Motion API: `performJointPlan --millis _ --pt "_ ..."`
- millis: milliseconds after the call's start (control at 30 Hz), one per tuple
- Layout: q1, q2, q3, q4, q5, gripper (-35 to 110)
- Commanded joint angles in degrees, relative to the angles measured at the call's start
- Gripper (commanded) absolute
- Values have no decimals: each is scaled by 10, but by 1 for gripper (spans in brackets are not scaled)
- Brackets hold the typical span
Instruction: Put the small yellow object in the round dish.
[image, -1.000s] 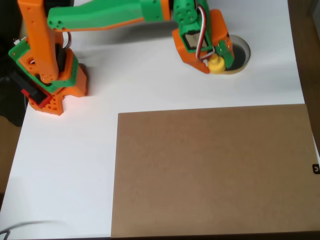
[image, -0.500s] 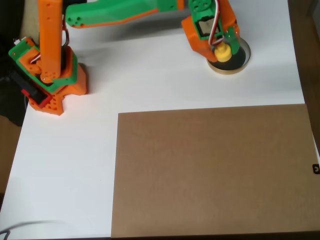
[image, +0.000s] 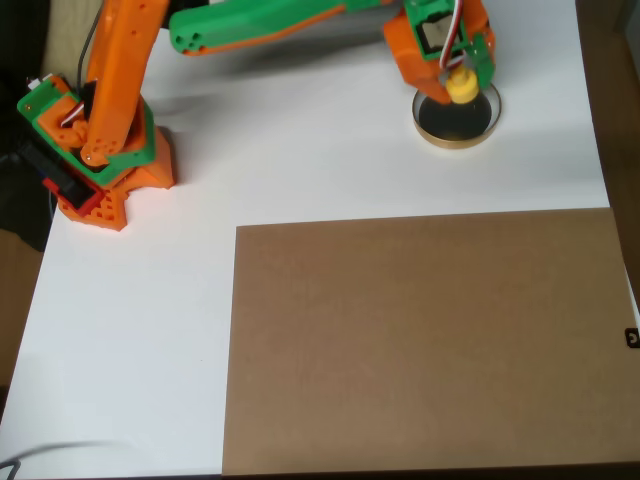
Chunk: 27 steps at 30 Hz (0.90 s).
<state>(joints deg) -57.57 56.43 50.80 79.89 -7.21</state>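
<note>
While the gripper (image: 458, 88) clamps the small yellow object (image: 461, 89) over the round dish (image: 457, 124), transport looks done; release into the dish is what's left.

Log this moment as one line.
tool: shut on small yellow plastic piece | position: over round black dish with tan rim | release: pending

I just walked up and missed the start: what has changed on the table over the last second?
The gripper, shut on the small yellow object, moved right and toward the top of the overhead view, carrying the piece from the round dish's lower-left rim to over its upper part. The arm's upper link swung along with it. The dish, the brown board and the arm's base stayed put.
</note>
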Motion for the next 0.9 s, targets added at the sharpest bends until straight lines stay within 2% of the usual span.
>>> performJointPlan --millis 0,433,867 --pt "-11 17 -40 11 4 0" --pt "-23 -25 -33 8 18 0" --pt "-26 -35 -40 2 22 23"
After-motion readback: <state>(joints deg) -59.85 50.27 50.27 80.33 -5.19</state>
